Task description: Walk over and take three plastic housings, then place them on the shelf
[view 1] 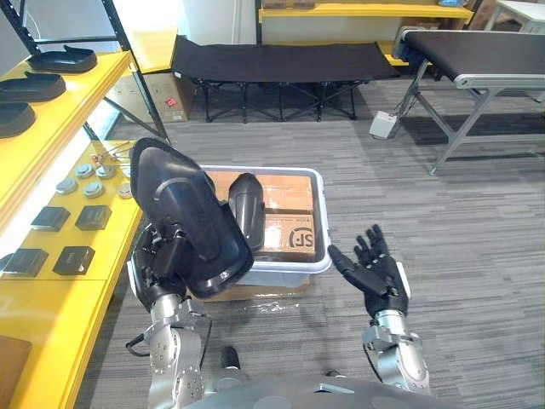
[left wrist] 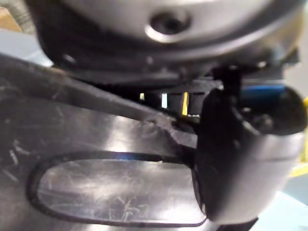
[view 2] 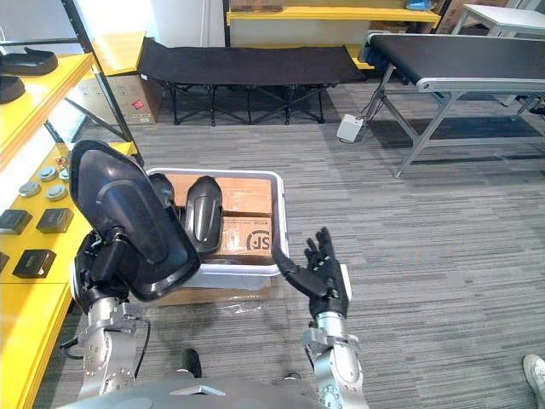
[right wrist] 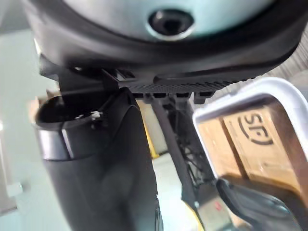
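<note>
Half of left hand (view 1: 158,256) behind housing (view 1: 192,213)

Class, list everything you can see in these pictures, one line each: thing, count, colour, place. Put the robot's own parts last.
held plastic housing: one, black, in left hand beside the bin
plastic housings in bin: two seen, black, upright
bin: one, white, ahead of robot
cardboard boxes: two, brown, inside bin
shelved housings: three, black, upper yellow tier
shelf: one, yellow, robot's left
square blocks: four, black, lower tier
discs: several, grey, lower tier
cot: one, black, far side
conveyor: one, black belt, far right
left hand: dark, shut on held housing
right hand: dark, open, right of bin
</note>
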Tool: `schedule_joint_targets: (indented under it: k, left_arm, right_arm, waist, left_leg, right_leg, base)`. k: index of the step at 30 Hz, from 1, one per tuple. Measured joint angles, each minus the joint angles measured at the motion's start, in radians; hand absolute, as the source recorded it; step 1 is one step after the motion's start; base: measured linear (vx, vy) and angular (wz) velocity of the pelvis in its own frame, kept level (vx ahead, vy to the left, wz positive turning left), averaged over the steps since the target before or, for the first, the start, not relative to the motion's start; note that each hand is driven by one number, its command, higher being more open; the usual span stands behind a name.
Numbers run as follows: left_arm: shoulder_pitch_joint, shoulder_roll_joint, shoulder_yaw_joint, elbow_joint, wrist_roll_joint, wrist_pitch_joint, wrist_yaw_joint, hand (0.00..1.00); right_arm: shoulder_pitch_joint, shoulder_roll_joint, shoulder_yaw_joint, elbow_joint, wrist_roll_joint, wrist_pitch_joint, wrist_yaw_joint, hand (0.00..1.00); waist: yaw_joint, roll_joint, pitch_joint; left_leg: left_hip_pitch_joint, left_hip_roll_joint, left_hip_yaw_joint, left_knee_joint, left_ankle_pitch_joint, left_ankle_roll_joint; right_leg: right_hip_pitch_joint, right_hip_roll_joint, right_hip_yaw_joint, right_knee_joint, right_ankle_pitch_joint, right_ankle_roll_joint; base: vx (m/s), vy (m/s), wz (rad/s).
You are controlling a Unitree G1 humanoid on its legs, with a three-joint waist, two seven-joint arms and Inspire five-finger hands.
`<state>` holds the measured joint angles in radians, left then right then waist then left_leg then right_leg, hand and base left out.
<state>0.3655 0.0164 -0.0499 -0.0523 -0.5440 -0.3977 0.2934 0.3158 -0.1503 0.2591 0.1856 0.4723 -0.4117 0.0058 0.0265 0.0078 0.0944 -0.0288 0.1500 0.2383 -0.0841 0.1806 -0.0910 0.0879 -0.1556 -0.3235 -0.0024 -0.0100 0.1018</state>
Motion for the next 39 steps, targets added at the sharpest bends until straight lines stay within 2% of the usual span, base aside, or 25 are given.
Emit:
schedule_joint_targets:
  k: [2,3,4,5,6,7,8,9,10,11,16,20,21,22,23,24,25,26,28,31,34,39]
  left_arm:
    - [0.001,-0.003,-0.010,0.001,-0.021,0.008,-0.001,0.00]
    - [0.001,-0.006,-0.013,0.001,-0.047,0.009,-0.010,0.00]
    - [-0.001,-0.009,-0.018,0.007,-0.060,0.009,-0.020,0.00]
    - [-0.007,-0.008,-0.031,0.024,-0.079,0.008,-0.038,0.00]
    - [-0.006,-0.003,-0.030,0.027,-0.079,0.008,-0.042,0.00]
    - [-0.006,0.007,-0.020,0.035,-0.081,-0.003,-0.058,0.00]
    - [0.018,-0.009,-0.035,0.052,-0.087,-0.003,-0.064,0.00]
    - [0.033,-0.008,-0.042,0.052,-0.087,-0.001,-0.070,0.00]
    - [0.037,0.004,-0.053,0.054,-0.087,0.003,-0.085,0.00]
    - [0.040,0.004,-0.052,0.053,-0.087,0.004,-0.101,0.00]
    - [0.051,0.021,-0.051,0.048,-0.097,0.011,-0.139,0.00]
    - [0.077,0.020,-0.057,0.046,-0.123,0.012,-0.143,0.00]
    - [0.075,0.020,-0.064,0.038,-0.123,0.013,-0.144,0.00]
    - [0.071,0.020,-0.083,0.021,-0.122,0.018,-0.150,0.00]
    - [0.060,0.024,-0.102,0.004,-0.121,0.033,-0.165,0.00]
    - [0.053,0.023,-0.116,0.001,-0.120,0.034,-0.175,0.00]
    - [0.047,0.018,-0.132,0.000,-0.121,0.036,-0.193,0.00]
    - [0.053,0.020,-0.140,-0.014,-0.122,0.049,-0.210,0.00]
    - [0.061,0.021,-0.138,-0.032,-0.121,0.053,-0.210,0.00]
    - [0.065,0.042,-0.127,-0.046,-0.122,0.054,-0.201,0.00]
    - [0.070,0.041,-0.119,-0.047,-0.122,0.075,-0.191,0.00]
    - [0.099,0.042,-0.121,-0.046,-0.116,0.115,-0.209,0.00]
  right_arm:
    - [-0.036,-0.005,0.048,0.028,-0.016,0.029,0.011,1.00]
    - [-0.046,-0.006,0.058,0.031,-0.042,0.037,0.012,1.00]
    - [-0.054,-0.015,0.066,0.032,-0.077,0.042,0.012,1.00]
    - [-0.058,-0.029,0.067,0.032,-0.110,0.053,0.012,1.00]
    - [-0.058,-0.030,0.067,0.034,-0.116,0.053,0.012,1.00]
    - [-0.068,-0.040,0.065,0.028,-0.115,0.052,0.015,1.00]
    - [-0.076,-0.083,0.055,0.025,-0.114,0.053,0.011,1.00]
    - [-0.074,-0.091,0.050,0.026,-0.114,0.053,0.007,1.00]
    - [-0.077,-0.082,0.029,0.035,-0.114,0.054,-0.009,1.00]
    - [-0.082,-0.080,0.025,0.034,-0.116,0.053,-0.028,1.00]
    - [-0.115,-0.039,0.062,0.030,-0.153,0.053,-0.063,1.00]
    - [-0.115,-0.013,0.118,-0.016,-0.153,0.054,-0.054,1.00]
    - [-0.112,-0.004,0.121,-0.027,-0.153,0.054,-0.055,1.00]
    - [-0.102,0.001,0.119,-0.042,-0.153,0.054,-0.057,1.00]
    - [-0.085,-0.001,0.111,-0.051,-0.153,0.052,-0.061,1.00]
    - [-0.082,-0.002,0.105,-0.049,-0.152,0.053,-0.062,1.00]
    - [-0.081,-0.011,0.105,-0.040,-0.152,0.053,-0.062,1.00]
    - [-0.079,-0.015,0.106,-0.037,-0.153,0.053,-0.062,1.00]
    - [-0.084,-0.012,0.107,-0.037,-0.154,0.053,-0.061,1.00]
    - [-0.107,-0.013,0.121,-0.034,-0.224,0.053,-0.062,1.00]
    - [-0.138,-0.033,0.134,-0.033,-0.267,0.053,-0.089,1.00]
    - [-0.141,-0.047,0.142,-0.033,-0.268,0.053,-0.132,1.00]
  waist:
    - [0.016,0.011,0.006]
    - [0.025,0.024,0.013]
    - [0.018,0.051,0.022]
    - [0.012,0.045,0.020]
    - [0.012,0.031,0.020]
    - [0.031,0.012,0.026]
    - [0.030,0.069,0.024]
    - [0.012,0.080,0.021]
    - [0.002,0.073,0.029]
    - [0.017,0.072,0.032]
    - [0.046,0.037,0.058]
    - [0.050,0.031,0.059]
    - [0.048,0.034,0.059]
    - [0.033,0.035,0.059]
    - [0.010,0.035,0.057]
    - [0.005,0.036,0.057]
    - [0.008,0.040,0.056]
    - [0.033,0.053,0.048]
    - [0.040,0.056,0.046]
    - [0.057,0.051,0.048]
    - [0.078,0.048,0.049]
    - [0.078,0.041,0.052]
  left_leg:
    - [-0.021,0.009,-0.021,0.000,0.010,0.001]
    - [-0.040,0.018,-0.016,0.021,-0.005,0.021]
    - [-0.086,0.045,0.042,0.087,-0.067,0.085]
    - [-0.102,0.057,0.117,0.126,-0.167,0.202]
    - [-0.102,0.053,0.134,0.143,-0.179,0.206]
    - [-0.136,0.061,0.211,0.312,-0.220,0.224]
    - [-0.115,0.074,0.220,0.371,-0.183,0.161]
    - [-0.100,0.070,0.212,0.327,-0.184,0.109]
    - [-0.061,0.031,0.186,0.246,-0.144,0.086]
    - [-0.040,0.016,0.173,0.196,-0.123,0.081]
    - [-0.012,-0.005,0.155,0.094,-0.075,0.073]
    - [0.002,-0.027,0.132,0.041,-0.039,0.081]
    - [-0.006,-0.039,0.101,0.024,-0.027,0.086]
    - [-0.020,-0.056,0.045,0.007,-0.012,0.099]
    - [-0.034,-0.090,-0.033,-0.005,0.004,0.107]
    - [-0.040,-0.106,-0.063,-0.005,0.007,0.109]
    - [-0.050,-0.119,-0.091,-0.005,0.008,0.109]
    - [-0.068,-0.124,-0.112,-0.005,0.019,0.109]
    - [-0.084,-0.127,-0.131,-0.004,0.027,0.108]
    - [-0.107,-0.136,-0.171,-0.001,0.054,0.109]
    - [-0.109,-0.139,-0.179,-0.004,0.047,0.103]
    - [-0.116,-0.139,-0.178,-0.004,0.045,0.106]
  right_leg:
    - [0.007,0.010,-0.044,0.018,-0.004,-0.004]
    - [0.007,0.013,-0.073,0.035,-0.005,-0.007]
    - [0.008,0.016,-0.142,0.061,-0.004,-0.008]
    - [0.011,0.020,-0.204,0.062,0.003,-0.011]
    - [0.012,0.012,-0.210,0.056,0.001,-0.017]
    - [0.022,-0.029,-0.256,0.061,-0.051,-0.032]
    - [0.020,-0.018,-0.277,0.134,-0.066,-0.033]
    - [0.021,-0.019,-0.290,0.160,-0.083,-0.031]
    - [0.032,-0.042,-0.318,0.193,-0.104,-0.027]
    - [0.046,-0.043,-0.333,0.191,-0.108,-0.030]
    - [0.068,-0.034,-0.357,0.153,-0.126,-0.029]
    - [0.073,-0.032,-0.354,0.150,-0.124,-0.023]
    - [0.070,-0.030,-0.341,0.167,-0.139,-0.004]
    - [0.056,-0.010,-0.256,0.201,-0.171,0.004]
    - [0.052,0.014,-0.158,0.217,-0.207,-0.015]
    - [0.052,0.019,-0.128,0.221,-0.223,-0.012]
    - [0.050,0.018,-0.130,0.225,-0.230,-0.014]
    - [0.053,0.020,-0.163,0.215,-0.227,-0.016]
    - [0.055,0.024,-0.185,0.210,-0.225,-0.016]
    - [0.057,0.034,-0.198,0.212,-0.222,-0.017]
    - [0.057,0.035,-0.194,0.208,-0.224,-0.020]
    - [0.054,0.035,-0.190,0.207,-0.224,-0.020]
  base:
    - [0.02,-0.053,0.60]
    - [-0.03,-0.049,0.92]
    - [-0.04,-0.061,1.29]
    - [-0.06,-0.076,1.23]
    - [-0.04,-0.078,0.95]
    - [-0.01,-0.079,0.62]
    - [0.02,-0.034,0.84]
    - [0.03,0.028,0.95]
    - [-0.04,0.040,0.88]
    - [-0.05,0.018,0.61]
    - [-0.09,0.009,0.24]
    - [-0.04,0.042,0.18]
    - [-0.03,0.008,0.83]
    - [-0.02,-0.018,1.56]
    - [-0.02,-0.033,1.71]
    - [0.00,-0.021,1.55]
    - [0.01,-0.007,1.04]
    - [0.01,-0.007,0.79]
    - [0.03,-0.022,0.46]
    - [0.05,-0.039,0.42]
    - [-0.01,-0.010,0.13]
    - [0.00,0.000,-0.01]
